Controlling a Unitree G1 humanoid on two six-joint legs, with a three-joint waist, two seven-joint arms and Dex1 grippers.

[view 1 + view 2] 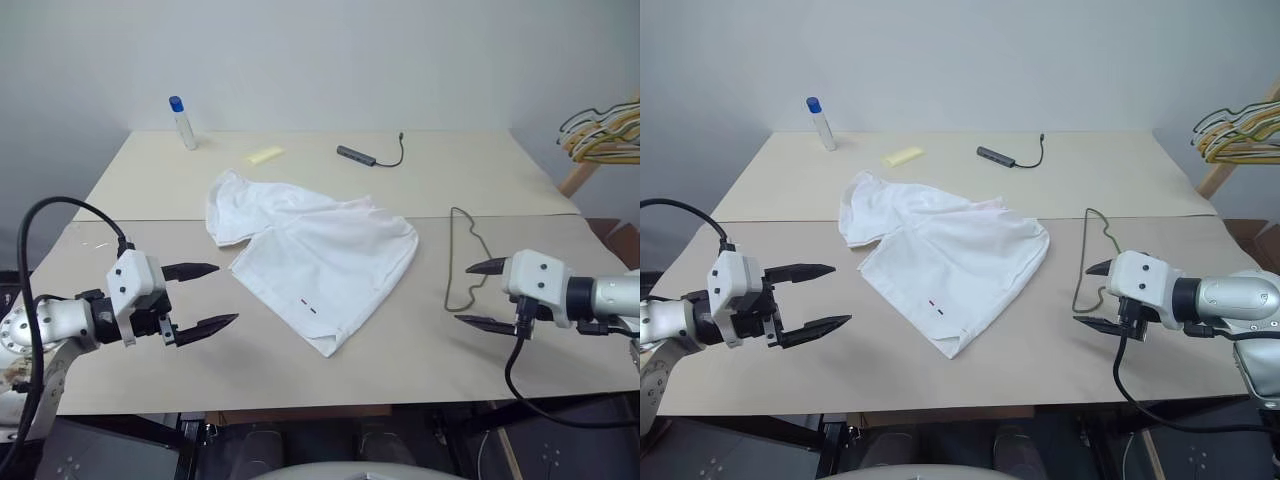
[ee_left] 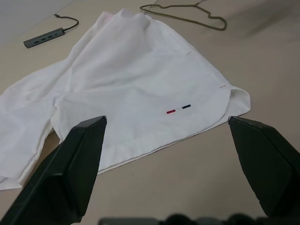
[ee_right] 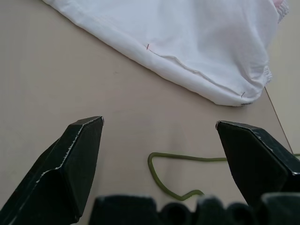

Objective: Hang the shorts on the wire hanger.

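Starting layout, seen from my head. The shorts (image 1: 312, 250) lie flat and crumpled at the middle of the table (image 1: 150, 170), long axis running diagonally from far-left to near-right, the small red and dark mark near the hem that faces me. The wire hanger (image 1: 463, 258) lies flat just beside them on my right, its long axis pointing away from me. My right gripper (image 1: 484, 294), fingers spread and empty, hovers at the hanger's near end; my left gripper (image 1: 200, 298), likewise spread and empty, hovers off the shorts' near-left edge. I judge the right arm nearer the hanger, the left nearer the shorts
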